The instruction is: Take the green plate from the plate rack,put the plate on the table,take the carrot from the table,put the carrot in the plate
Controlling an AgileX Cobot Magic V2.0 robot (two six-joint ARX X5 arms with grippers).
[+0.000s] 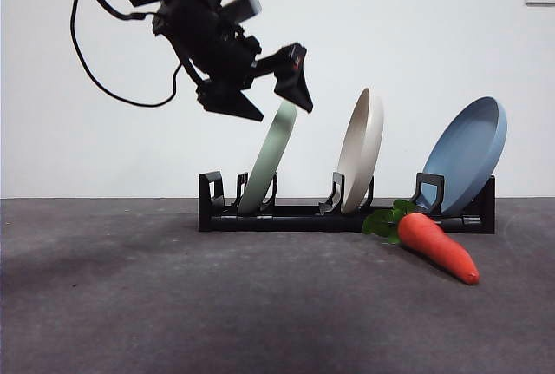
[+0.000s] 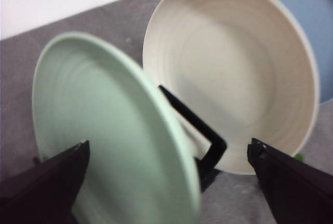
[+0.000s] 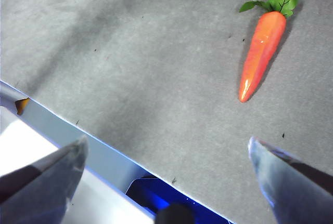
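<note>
The green plate [image 1: 269, 161] stands tilted in the left slot of the black plate rack [image 1: 295, 216]. My left gripper [image 1: 281, 109] is open, with one jaw on each side of the plate's top rim. In the left wrist view the green plate [image 2: 104, 130] sits between the jaws of this gripper [image 2: 169, 148], with a rack prong [image 2: 205, 135] behind it. The carrot [image 1: 438, 244] lies on the table [image 1: 173, 305] in front of the rack's right end. My right gripper [image 3: 167, 146] is open and empty, high above the table, with the carrot [image 3: 260, 47] well ahead of it.
A cream-white plate [image 1: 362, 153] stands in the middle slot and a blue plate [image 1: 468, 157] leans in the right slot. Both show in the left wrist view, cream [image 2: 234, 73] and blue [image 2: 307, 16]. The table's near edge [image 3: 78, 130] lies under my right gripper.
</note>
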